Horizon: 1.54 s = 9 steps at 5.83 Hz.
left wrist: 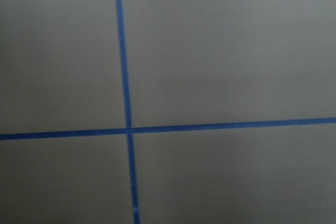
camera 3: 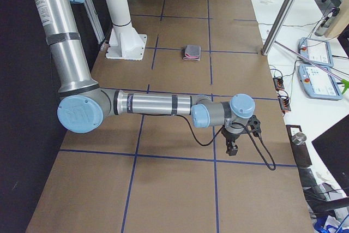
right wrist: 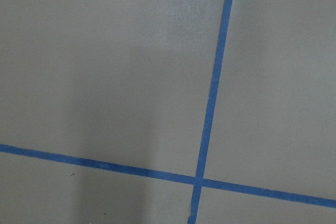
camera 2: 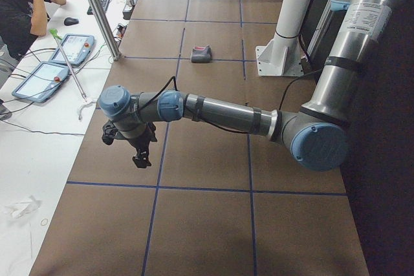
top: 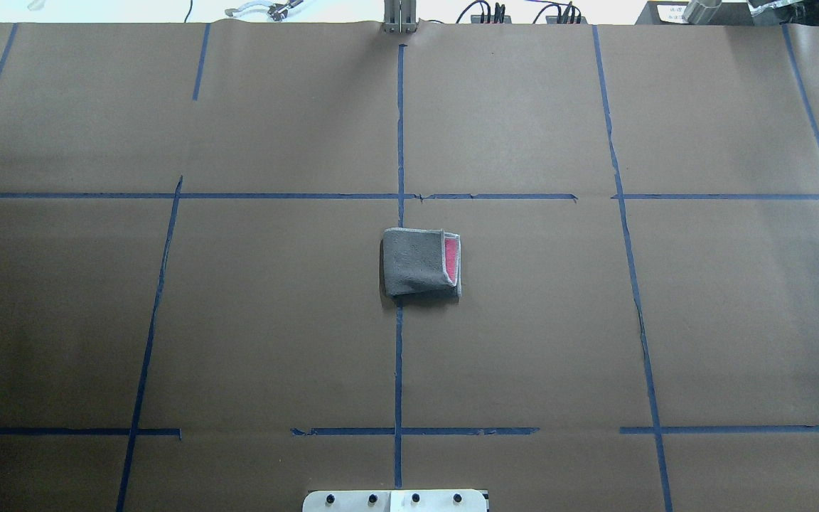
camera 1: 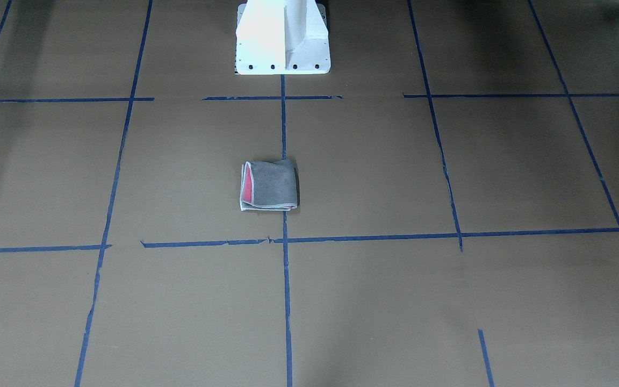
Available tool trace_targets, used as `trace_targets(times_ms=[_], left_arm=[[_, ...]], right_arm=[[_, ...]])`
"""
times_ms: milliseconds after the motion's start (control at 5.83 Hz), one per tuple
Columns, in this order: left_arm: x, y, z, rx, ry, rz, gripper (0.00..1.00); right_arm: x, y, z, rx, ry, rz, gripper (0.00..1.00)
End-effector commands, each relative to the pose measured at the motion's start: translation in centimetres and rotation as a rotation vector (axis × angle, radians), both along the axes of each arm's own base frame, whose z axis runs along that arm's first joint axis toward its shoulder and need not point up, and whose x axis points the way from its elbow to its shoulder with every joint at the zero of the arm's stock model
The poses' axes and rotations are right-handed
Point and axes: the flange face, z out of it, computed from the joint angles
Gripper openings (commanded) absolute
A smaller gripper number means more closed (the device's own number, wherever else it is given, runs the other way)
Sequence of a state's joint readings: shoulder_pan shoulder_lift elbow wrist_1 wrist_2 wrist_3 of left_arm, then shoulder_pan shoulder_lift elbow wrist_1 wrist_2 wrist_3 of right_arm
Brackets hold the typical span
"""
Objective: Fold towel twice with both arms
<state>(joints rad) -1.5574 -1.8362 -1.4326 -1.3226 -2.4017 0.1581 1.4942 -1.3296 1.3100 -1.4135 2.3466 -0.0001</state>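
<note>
1. Towel (top: 416, 262) lies at the middle of the table (top: 239, 320), across the blue tape centre line (top: 399, 355) and well out from the white pedestal base (camera 1: 282, 37). It is a compact, squarish packet, dark grey face up, with pale stitched edging.
2. Pink shows only as a narrow strip along the edge on the robot's right, where the top layer falls short of the layer beneath. The opposite edge looks like a rounded fold.
3. Left arm (camera 2: 226, 114) reaches high over the table's end on the robot's left. The left fingers (camera 2: 138, 159) point down over bare table, well apart from the towel. Only the side view shows them, so I cannot tell whether they are apart or together.
4. Right arm (camera 3: 152, 103) mirrors this at the other end. The right fingers (camera 3: 231, 148) hang over a tape line, also far from the towel, and their state cannot be told either.
5. Wrist views show only brown table and tape crossings.
6. Judging by the packet, both folds look done, and the step in hand is standing clear.
7. If a neater finish is wanted, one arm should pinch only the top layer's loose edge and draw it over the pink strip. The other should pin the folded side lightly. Terry layers probably shift easily, so release straight upward.
</note>
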Motion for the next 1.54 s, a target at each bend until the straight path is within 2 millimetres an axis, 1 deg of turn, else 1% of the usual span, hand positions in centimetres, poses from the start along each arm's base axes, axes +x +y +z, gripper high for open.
trace_targets(times_ms=[0,172,343,515,686,858,1030,1201,1373], left_arm=[[-0.7,5.4,8.8,0.049,0.005,0.023,1.00],[-0.7,5.9,9.4,0.063,0.001,0.017,1.00],[-0.7,5.9,9.5,0.058,0.001,0.013,1.00],[-0.6,5.4,8.9,0.001,-0.006,-0.047,1.00],[-0.7,5.7,9.2,-0.013,-0.010,-0.054,1.00],[-0.9,5.8,9.7,-0.023,-0.061,-0.047,1.00],[-1.1,5.6,9.6,-0.017,-0.094,-0.043,1.00],[-1.1,5.6,9.5,-0.018,-0.095,-0.044,1.00],[-1.1,5.6,9.3,-0.015,-0.095,-0.044,1.00]], right_arm=[[0.1,0.7,0.8,-0.010,0.002,0.000,1.00],[0.0,0.4,0.5,-0.009,0.003,0.002,1.00],[0.2,0.9,0.9,-0.017,0.002,0.005,1.00],[0.2,1.8,1.7,-0.029,0.003,0.005,1.00],[0.2,2.5,2.6,-0.042,0.007,0.004,1.00],[0.3,2.8,2.9,-0.049,0.004,0.005,1.00],[0.3,3.1,3.1,-0.052,0.006,0.005,1.00],[0.3,3.0,2.9,-0.049,0.003,0.005,1.00],[0.4,3.5,3.5,-0.058,0.005,0.004,1.00]])
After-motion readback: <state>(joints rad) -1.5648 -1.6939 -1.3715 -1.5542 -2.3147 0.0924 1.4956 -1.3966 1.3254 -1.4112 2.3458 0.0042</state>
